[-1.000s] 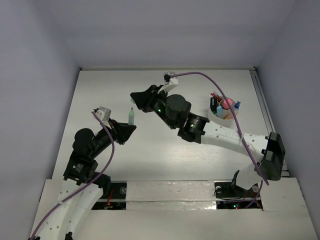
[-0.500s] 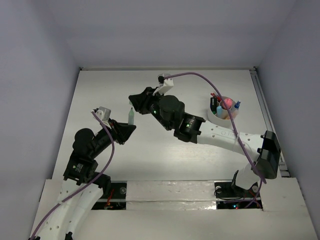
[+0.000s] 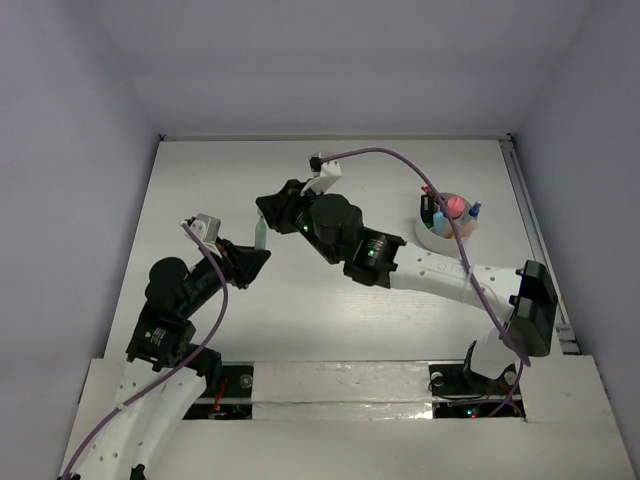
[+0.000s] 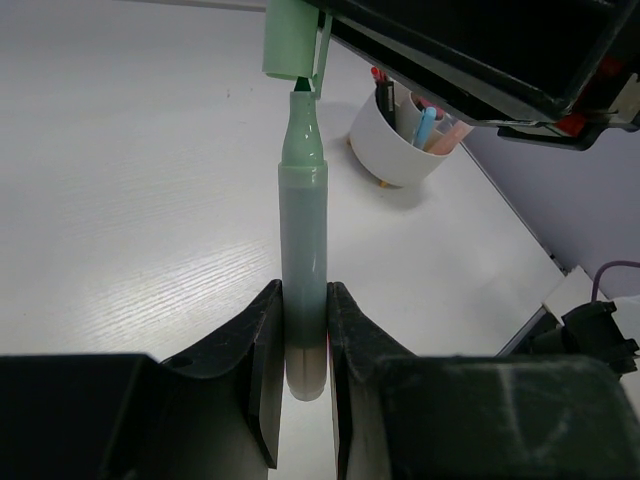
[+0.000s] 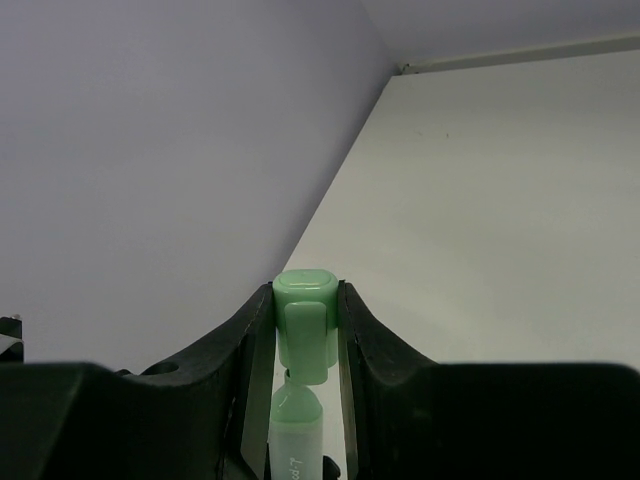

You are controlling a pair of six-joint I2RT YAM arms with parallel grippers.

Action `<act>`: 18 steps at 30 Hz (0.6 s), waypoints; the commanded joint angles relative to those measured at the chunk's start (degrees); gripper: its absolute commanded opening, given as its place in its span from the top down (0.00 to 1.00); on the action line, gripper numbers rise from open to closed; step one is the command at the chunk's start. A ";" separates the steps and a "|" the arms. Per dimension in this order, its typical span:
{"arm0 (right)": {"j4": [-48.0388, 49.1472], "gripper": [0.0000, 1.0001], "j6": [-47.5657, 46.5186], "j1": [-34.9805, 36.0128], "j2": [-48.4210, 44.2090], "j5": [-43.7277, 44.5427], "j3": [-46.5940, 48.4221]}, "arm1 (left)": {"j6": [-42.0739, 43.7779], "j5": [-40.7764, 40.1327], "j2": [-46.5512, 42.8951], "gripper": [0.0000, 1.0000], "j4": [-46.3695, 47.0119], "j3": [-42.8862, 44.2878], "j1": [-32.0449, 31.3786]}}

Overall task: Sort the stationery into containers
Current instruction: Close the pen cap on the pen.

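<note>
The left gripper is squeezed tight on the bottom end of a pale green marker with a see-through body. The marker stands straight up between the two black fingers. It is up in the air over the left middle part of the white wooden worktop.

The right gripper reaches across from the right side. Its fingers stand a little way apart and pinch the light green plastic cap of that marker, one finger on each side. The cap sits right at the top of the marker. It is not pushed all the way down, because a bit of the dark tip shows between the cap and the marker's neck.

A small round white cup stands on the worktop near the right edge, toward the far side, well apart from both grippers. Other things stand inside it: a pink-capped bottle, a blue marker and thin red pens. They lean against the cup's wall.
</note>
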 commanded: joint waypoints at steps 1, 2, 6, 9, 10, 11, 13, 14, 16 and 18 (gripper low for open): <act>1.03 1.00 -0.22 1.10 0.30 0.97 3.02 | 0.16 -0.26 -0.45 1.00 2.19 1.37 -0.22; 0.77 1.00 -0.22 1.10 0.39 0.97 3.19 | 0.16 -0.35 -0.54 1.00 2.02 1.37 -0.22; 0.33 1.00 -0.31 1.63 0.56 0.97 3.46 | 0.16 -1.14 -0.63 1.00 1.75 1.55 -0.22; 0.24 1.00 -0.75 2.16 0.39 1.50 3.46 | 0.07 -1.58 -0.81 1.00 1.58 1.55 -0.22; 0.06 1.00 -0.84 2.16 0.39 1.50 3.46 | 0.16 -1.67 -0.81 1.00 1.58 1.55 -0.22; -0.64 1.00 -0.84 2.16 0.48 1.50 3.63 | 0.16 -1.75 -0.89 1.00 1.58 1.55 -0.22; -1.43 1.00 -0.93 2.16 0.65 1.41 4.16 | 0.16 -1.93 -0.98 1.00 1.49 1.55 -0.22; -2.13 1.00 -0.93 2.16 0.91 1.59 4.42 | 0.16 -2.19 -1.07 1.00 1.40 1.64 -0.22; -3.27 1.00 -0.93 2.68 1.44 1.41 5.12 | 0.16 -2.46 -1.07 1.00 1.40 1.64 -0.22; -4.68 1.00 -0.84 2.68 1.88 1.15 5.39 | 0.16 -2.81 -1.24 1.00 1.23 1.64 -0.22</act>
